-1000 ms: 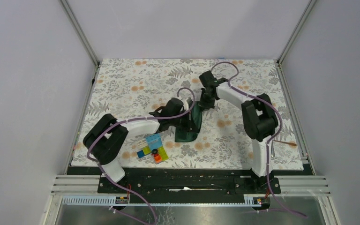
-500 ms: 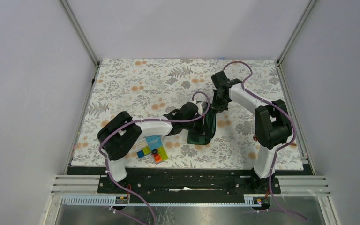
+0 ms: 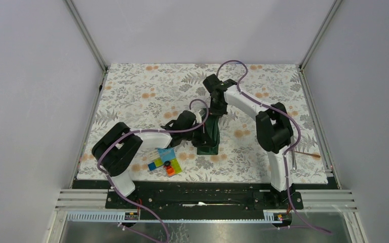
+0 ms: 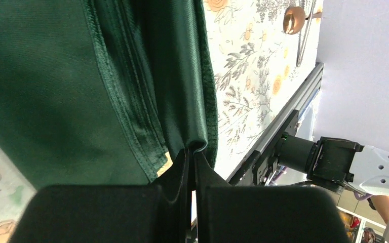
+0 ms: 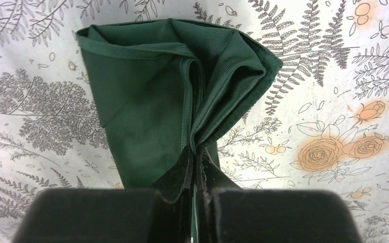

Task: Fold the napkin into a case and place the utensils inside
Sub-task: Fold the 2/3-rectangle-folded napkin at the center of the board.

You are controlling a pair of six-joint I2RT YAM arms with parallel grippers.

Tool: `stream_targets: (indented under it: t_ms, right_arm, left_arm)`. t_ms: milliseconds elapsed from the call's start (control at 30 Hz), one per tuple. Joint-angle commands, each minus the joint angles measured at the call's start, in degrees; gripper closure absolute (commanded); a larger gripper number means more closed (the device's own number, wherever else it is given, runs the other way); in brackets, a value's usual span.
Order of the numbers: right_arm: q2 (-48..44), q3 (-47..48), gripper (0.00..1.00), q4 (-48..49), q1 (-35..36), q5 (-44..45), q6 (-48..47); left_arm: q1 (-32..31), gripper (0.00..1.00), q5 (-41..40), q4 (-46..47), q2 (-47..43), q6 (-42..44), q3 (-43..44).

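1. Folding the napkin point(image 3: 208, 142) mid-table, we clamp its layered edges with left gripper point(image 4: 191, 152) and right gripper point(image 5: 196, 152).
2. Next, we judge, it needs laying flat and creasing.
3. The utensils point(image 3: 309, 153) lie at four o'clock, untouched.

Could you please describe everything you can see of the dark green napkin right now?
The napkin is dark green cloth with a slight satin sheen and stitched hems. It is folded into several layers and gathered into a narrow strip near the middle of the floral table covering. The left tool and the right tool are each shut on a pinched fold. Its lower end rests on the covering.
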Motion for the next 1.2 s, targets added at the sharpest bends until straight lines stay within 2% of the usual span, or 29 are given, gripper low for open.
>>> stream_targets:
  t_ms: [0, 67, 267, 367, 467, 600, 800, 900, 1167]
  right_arm:
    - [2.5, 5.4, 1.0, -4.1, 0.5, 3.2, 3.2]
    - [3.5, 6.6, 1.0, -4.4, 0.8, 2.8, 4.3]
    - [6.4, 10.0, 1.0, -5.3, 1.6, 1.3, 6.1]
    - [6.8, 10.4, 1.0, -5.5, 2.0, 1.5, 6.6]
    - [7.3, 10.8, 1.0, -5.4, 2.2, 1.6, 6.7]
    - [7.6, 11.4, 1.0, -5.6, 2.8, 1.8, 6.2]
    - [7.7, 11.1, 1.0, -5.6, 3.0, 2.2, 5.1]
    - [7.6, 10.9, 1.0, -5.5, 3.3, 2.2, 5.2]
    - [8.4, 12.1, 1.0, -5.4, 4.2, 2.0, 5.5]
  left_arm:
    - [1.2, 1.0, 2.1, 2.4, -3.4, 1.3, -2.6]
    - [1.7, 0.94, 1.7, 1.8, -3.8, 1.9, -3.1]
    - [2.7, 0.65, -0.7, -1.4, -5.2, 4.0, -3.9]
    - [3.4, 0.53, -1.4, -2.9, -7.4, 5.1, -4.2]
    - [4.6, 0.44, -2.6, -6.9, -10.8, 6.7, -3.5]
    - [7.7, 0.39, -2.7, -12.8, -14.3, 8.3, -2.0]
    - [14.0, 0.39, -3.4, -16.7, -15.2, 6.1, -2.0]
    - [15.6, 0.45, -4.8, -17.1, -9.7, 6.1, 1.0]
    - [15.6, 0.68, -8.2, -14.6, 4.3, 6.7, 7.7]
